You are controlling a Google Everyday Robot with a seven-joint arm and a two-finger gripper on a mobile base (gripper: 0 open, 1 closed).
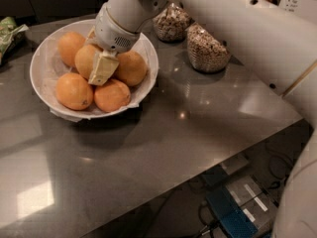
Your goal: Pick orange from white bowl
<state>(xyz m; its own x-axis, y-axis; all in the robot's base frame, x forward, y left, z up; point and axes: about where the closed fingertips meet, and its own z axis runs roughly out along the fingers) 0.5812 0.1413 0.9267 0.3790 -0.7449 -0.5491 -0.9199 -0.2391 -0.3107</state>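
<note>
Here, a grey glossy table [148,152] is seen, with a dark floor and a blue box [233,217] below its near edge. On the left part of the table the white bowl [39,58] is set, lined with crinkled paper, and five fruits are counted in it. The orange [84,58] lies near the bowl's middle. The gripper [103,69] is found down in the bowl against the right side of the orange; whether it is clasped cannot be told. Two glass jars of nuts [205,48] are placed just right of the bowl
</note>
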